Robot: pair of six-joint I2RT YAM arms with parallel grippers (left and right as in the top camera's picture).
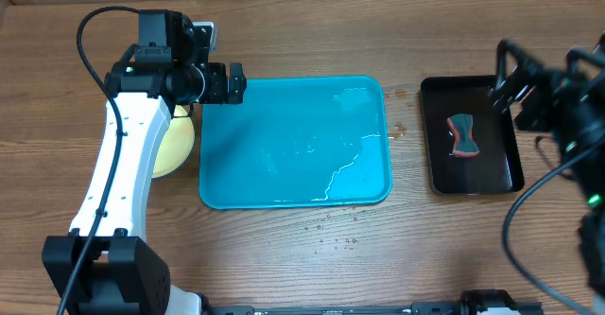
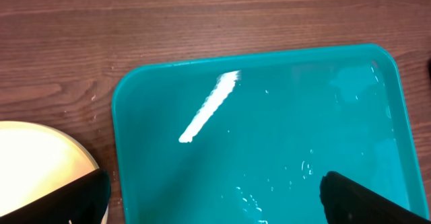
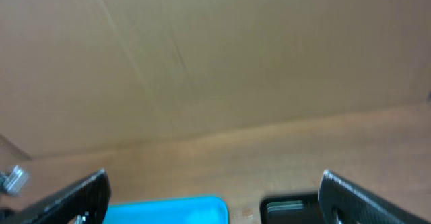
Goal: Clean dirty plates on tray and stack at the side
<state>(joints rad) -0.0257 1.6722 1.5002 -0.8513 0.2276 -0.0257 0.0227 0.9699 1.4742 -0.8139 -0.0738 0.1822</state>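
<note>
The teal tray [image 1: 236, 192] lies mid-table, wet and with no plates on it; it fills the left wrist view [image 2: 269, 69] and its corner shows in the right wrist view [image 3: 168, 207]. A pale yellow plate stack [image 1: 175, 145] sits left of the tray, partly hidden under my left arm; its edge shows in the left wrist view [image 2: 34, 157]. My left gripper [image 1: 232, 83] is open and empty above the tray's far left corner, fingers wide apart [image 2: 212, 197]. My right gripper [image 1: 506, 78] is open and empty, raised over the black tray's far edge [image 3: 215, 197].
A narrow black tray [image 1: 501, 178] stands right of the teal tray and holds a dark sponge with a red edge [image 1: 462, 135]. Water droplets [image 1: 331, 228] dot the table in front of the teal tray. A brown wall stands behind the table.
</note>
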